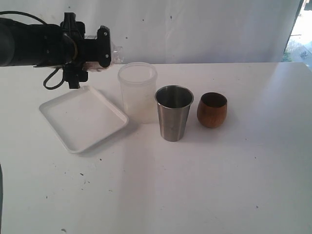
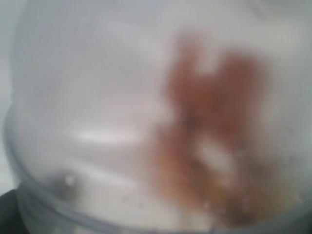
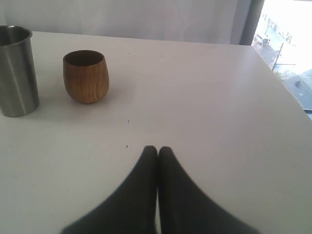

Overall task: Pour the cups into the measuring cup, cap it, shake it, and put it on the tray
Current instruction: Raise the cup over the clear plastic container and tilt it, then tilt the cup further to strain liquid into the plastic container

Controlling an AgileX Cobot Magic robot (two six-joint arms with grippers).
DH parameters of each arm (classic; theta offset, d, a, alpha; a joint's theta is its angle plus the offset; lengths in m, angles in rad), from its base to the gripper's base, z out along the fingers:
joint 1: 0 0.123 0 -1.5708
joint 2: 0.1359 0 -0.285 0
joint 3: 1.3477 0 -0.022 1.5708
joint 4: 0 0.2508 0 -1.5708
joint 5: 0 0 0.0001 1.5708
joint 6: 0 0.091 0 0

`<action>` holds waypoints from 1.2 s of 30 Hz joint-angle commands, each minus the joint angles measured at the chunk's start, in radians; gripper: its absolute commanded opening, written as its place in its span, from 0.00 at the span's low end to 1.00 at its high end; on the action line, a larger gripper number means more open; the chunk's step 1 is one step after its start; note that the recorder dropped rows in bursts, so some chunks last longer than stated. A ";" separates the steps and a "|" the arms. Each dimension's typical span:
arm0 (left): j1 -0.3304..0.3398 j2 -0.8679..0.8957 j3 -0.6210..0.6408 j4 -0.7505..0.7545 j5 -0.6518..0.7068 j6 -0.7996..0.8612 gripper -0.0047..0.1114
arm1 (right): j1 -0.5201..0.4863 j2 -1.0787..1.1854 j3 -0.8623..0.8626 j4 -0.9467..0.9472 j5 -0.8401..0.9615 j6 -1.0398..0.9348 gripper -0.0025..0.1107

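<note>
Bench (image 1: 219,185): white, carries all the standing items; landmark for positions = steel tumbler (image 1: 174,117), upright near the middle of the bench

Left arm (image 1: 29,41): black, reaches in level above the bench, well to the exterior view's left of the tumbler and farther back

Tray (image 1: 63,114): white, square, low rim, flat on the bench left of the tumbler, nothing on it; lies under and just forward of the arm's tip

Frosted cylinder (image 1: 137,92): whitish, upright, open top, just behind-left of the tumbler, between tumbler and tray

Measuring cup (image 2: 97,122): clear, off the bench, held sideways in the left end effector (image 1: 105,53), up and left of the tumbler, above the tray's far edge; only a clear end shows past the jaws in the exterior view. Wrist view is filled by its wall, blurred, with a reddish-brown patch inside; contents cannot be identified. Jaws stand wide, clamped around its body

Wooden cup (image 1: 212,111): brown, rounded, upright, just right of the tumbler, apart from it

Right end effector (image 3: 157,152): fingertips pressed together, nothing between them, well above bare bench, forward-right of the tumbler and wooden cup, well apart from both
</note>
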 commanded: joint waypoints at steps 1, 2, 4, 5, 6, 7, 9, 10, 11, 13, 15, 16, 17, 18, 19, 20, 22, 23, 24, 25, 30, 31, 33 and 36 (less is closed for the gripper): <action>-0.004 -0.018 -0.016 0.027 0.025 -0.021 0.04 | 0.004 -0.004 0.007 0.002 -0.010 0.005 0.02; -0.006 -0.018 -0.016 0.027 0.028 -0.021 0.04 | 0.004 -0.004 0.007 0.002 -0.010 0.005 0.02; -0.009 -0.018 -0.032 0.022 0.035 -0.045 0.04 | 0.004 -0.004 0.007 0.002 -0.010 0.005 0.02; -0.009 -0.018 -0.045 0.020 0.035 -0.076 0.04 | 0.004 -0.004 0.007 0.002 -0.010 0.005 0.02; -0.009 -0.018 -0.060 0.020 0.034 -0.101 0.04 | 0.004 -0.004 0.007 0.002 -0.010 0.005 0.02; -0.012 -0.018 -0.072 0.020 0.033 -0.106 0.04 | 0.004 -0.004 0.007 0.002 -0.010 0.005 0.02; -0.018 -0.018 -0.090 0.022 0.026 -0.092 0.04 | 0.004 -0.004 0.007 0.002 -0.010 0.005 0.02; -0.020 -0.018 -0.096 0.022 0.021 -0.076 0.04 | 0.004 -0.004 0.007 0.002 -0.010 0.005 0.02; -0.023 -0.018 -0.097 0.024 0.017 -0.060 0.04 | 0.004 -0.004 0.007 0.002 -0.010 0.005 0.02; -0.027 -0.018 -0.097 0.024 0.009 -0.028 0.04 | 0.004 -0.004 0.007 0.002 -0.010 0.005 0.02; -0.027 -0.018 -0.097 0.024 0.003 -0.011 0.04 | 0.004 -0.004 0.007 0.002 -0.010 0.005 0.02; -0.027 -0.018 -0.097 0.024 0.003 -0.009 0.04 | 0.004 -0.004 0.007 0.002 -0.010 0.005 0.02; -0.027 -0.018 -0.097 0.024 0.003 -0.009 0.04 | 0.004 -0.004 0.007 0.002 -0.010 0.005 0.02; -0.027 -0.018 -0.097 0.027 0.003 -0.006 0.04 | 0.004 -0.004 0.007 0.002 -0.010 0.005 0.02; -0.027 -0.018 -0.097 0.027 0.003 -0.001 0.04 | 0.004 -0.004 0.007 0.002 -0.010 0.005 0.02; -0.027 -0.018 -0.097 0.027 0.003 0.009 0.04 | 0.004 -0.004 0.007 0.002 -0.010 0.005 0.02; -0.027 -0.018 -0.097 0.035 0.003 0.017 0.04 | 0.004 -0.004 0.007 0.002 -0.010 0.005 0.02; -0.027 -0.018 -0.097 0.044 0.003 0.017 0.04 | 0.004 -0.004 0.007 0.002 -0.010 0.005 0.02; -0.027 -0.018 -0.097 0.055 0.003 0.017 0.04 | 0.004 -0.004 0.007 0.002 -0.010 0.005 0.02; -0.027 -0.018 -0.097 0.062 0.005 0.017 0.04 | 0.004 -0.004 0.007 0.002 -0.010 0.005 0.02; -0.027 -0.016 -0.097 0.082 0.005 0.036 0.04 | 0.004 -0.004 0.007 0.002 -0.010 0.005 0.02; -0.027 -0.014 -0.097 0.094 0.006 0.036 0.04 | 0.004 -0.004 0.007 0.002 -0.010 0.005 0.02; -0.027 -0.012 -0.097 0.102 0.011 0.036 0.04 | 0.004 -0.004 0.007 0.002 -0.010 0.005 0.02; -0.027 -0.008 -0.097 0.106 0.016 0.036 0.04 | 0.004 -0.004 0.007 0.002 -0.010 0.005 0.02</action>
